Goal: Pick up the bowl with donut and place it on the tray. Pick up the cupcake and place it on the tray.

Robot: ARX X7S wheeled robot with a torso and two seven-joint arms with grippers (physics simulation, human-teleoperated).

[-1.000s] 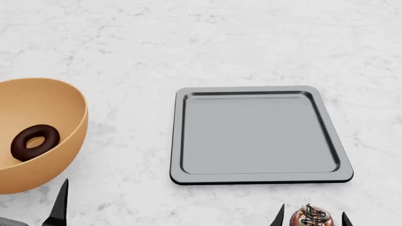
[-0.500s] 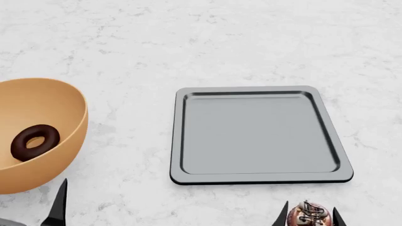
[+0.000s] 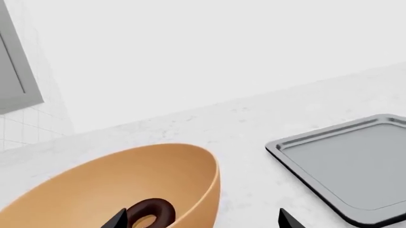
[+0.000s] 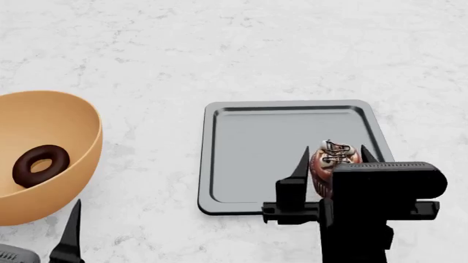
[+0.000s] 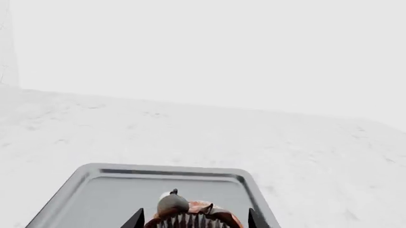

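Observation:
The tan-orange bowl [image 4: 73,126] stands on the counter at the left with the chocolate donut [image 4: 41,164] inside. Both show in the left wrist view, the bowl [image 3: 127,175] and the donut [image 3: 152,213]. My left gripper [image 3: 201,222] is open and empty just short of the bowl's near side; only one finger [image 4: 71,230] shows in the head view. My right gripper [image 4: 334,154] is shut on the cupcake [image 4: 329,164] and holds it above the near right part of the dark grey tray [image 4: 292,105]. The right wrist view shows the cupcake [image 5: 190,217] between the jaws over the tray [image 5: 95,190].
Everything is on a white marble counter [image 4: 241,49] that runs back to a plain white wall [image 5: 209,57]. A grey frame [image 3: 13,71] on a tiled wall stands at the far left behind the bowl. The tray also shows in the left wrist view [image 3: 343,166].
My right gripper has closed on the cupcake, lifted it from the counter's near edge and carried it forward over the tray. The left gripper and the bowl have hardly moved.

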